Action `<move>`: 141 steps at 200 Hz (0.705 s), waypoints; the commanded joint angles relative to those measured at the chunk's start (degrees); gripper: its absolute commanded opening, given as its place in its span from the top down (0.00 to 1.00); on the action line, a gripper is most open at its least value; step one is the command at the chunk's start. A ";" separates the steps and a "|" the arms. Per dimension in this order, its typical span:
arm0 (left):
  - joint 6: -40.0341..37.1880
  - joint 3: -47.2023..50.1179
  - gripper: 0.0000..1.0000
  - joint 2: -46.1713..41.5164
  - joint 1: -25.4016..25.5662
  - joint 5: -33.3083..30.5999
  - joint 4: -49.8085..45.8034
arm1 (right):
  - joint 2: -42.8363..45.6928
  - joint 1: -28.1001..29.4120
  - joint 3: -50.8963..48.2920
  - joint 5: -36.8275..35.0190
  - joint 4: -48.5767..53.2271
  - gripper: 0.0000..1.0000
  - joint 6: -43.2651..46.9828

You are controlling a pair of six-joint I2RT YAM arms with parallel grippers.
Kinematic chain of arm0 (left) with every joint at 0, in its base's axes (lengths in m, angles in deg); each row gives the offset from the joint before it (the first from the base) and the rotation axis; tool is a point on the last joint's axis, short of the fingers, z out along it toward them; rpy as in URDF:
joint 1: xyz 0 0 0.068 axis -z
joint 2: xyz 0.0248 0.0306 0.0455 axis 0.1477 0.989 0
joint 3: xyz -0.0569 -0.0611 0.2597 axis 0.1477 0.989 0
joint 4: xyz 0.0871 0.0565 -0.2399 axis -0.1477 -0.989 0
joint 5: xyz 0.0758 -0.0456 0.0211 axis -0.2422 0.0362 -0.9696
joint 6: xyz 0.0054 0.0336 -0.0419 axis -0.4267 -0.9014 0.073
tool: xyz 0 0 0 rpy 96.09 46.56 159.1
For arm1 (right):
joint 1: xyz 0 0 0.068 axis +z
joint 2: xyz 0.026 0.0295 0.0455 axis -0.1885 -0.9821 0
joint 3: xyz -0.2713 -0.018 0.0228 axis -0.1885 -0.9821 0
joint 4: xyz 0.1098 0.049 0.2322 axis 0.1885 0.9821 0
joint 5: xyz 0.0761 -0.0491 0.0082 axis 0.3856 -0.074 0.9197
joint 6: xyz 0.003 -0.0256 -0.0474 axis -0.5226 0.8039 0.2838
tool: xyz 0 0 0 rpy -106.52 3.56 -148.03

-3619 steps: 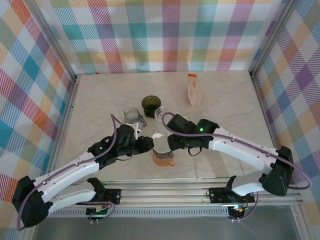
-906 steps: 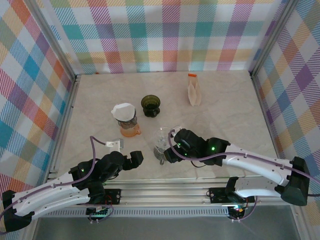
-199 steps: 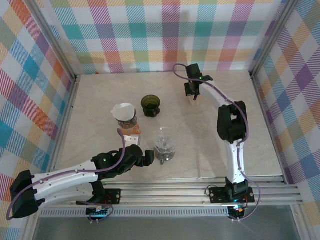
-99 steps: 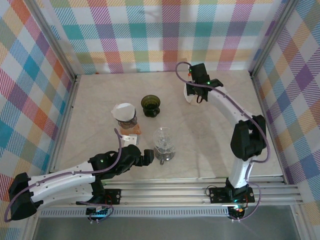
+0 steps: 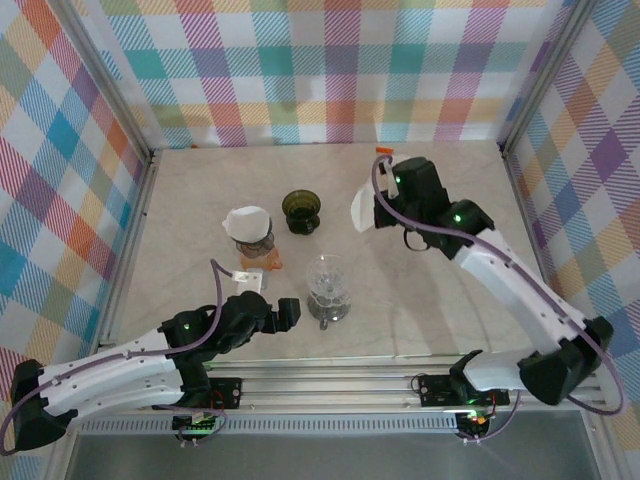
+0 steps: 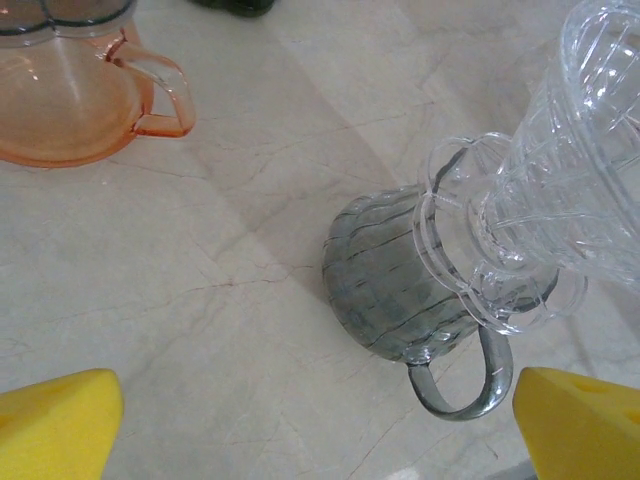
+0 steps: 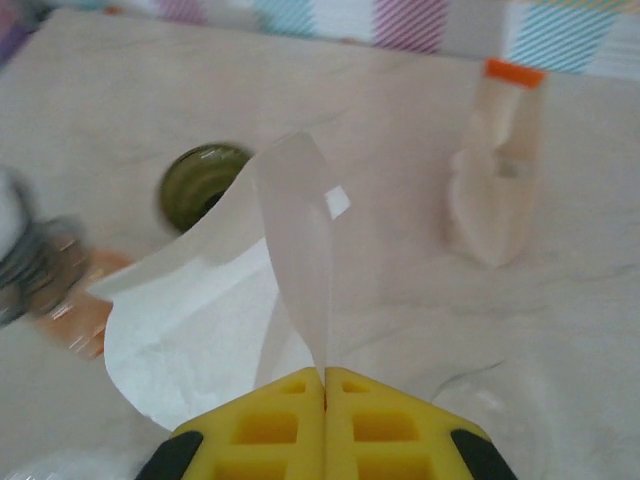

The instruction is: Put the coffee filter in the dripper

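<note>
Near left, the left pincer (image 5: 287, 311) hangs with its jaws wide apart and empty, just beside the clear dripper (image 5: 328, 283), which sits on a grey mug (image 6: 400, 290) on the counter (image 5: 200, 200). Farther right, the right pincer (image 7: 325, 385) is clamped on one edge of the white coffee filter (image 7: 200, 300), held in the air. The paper looks featherlight, limp and easily creased, so an edge pinch suits it.

Both arms have white shell links (image 5: 110, 372) and black rounded joints (image 5: 550, 375) with green lights (image 5: 187, 325); purple cables (image 5: 216, 290) trail alongside; fingertips (image 7: 265, 428) are yellow, grid-moulded.
</note>
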 commanded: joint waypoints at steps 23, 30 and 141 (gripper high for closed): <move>-1.44 -3.03 0.00 -3.19 -0.08 -2.70 -4.48 | 1.24 6.80 6.48 10.00 21.98 1.00 -5.04; -1.55 -3.19 0.00 -3.54 -0.16 -2.90 -4.67 | 0.62 7.64 8.41 10.97 24.70 1.00 -5.56; -3.13 -3.69 0.00 -6.73 -0.16 -2.70 -4.86 | -15.68 9.74 25.89 17.60 40.50 1.00 -9.17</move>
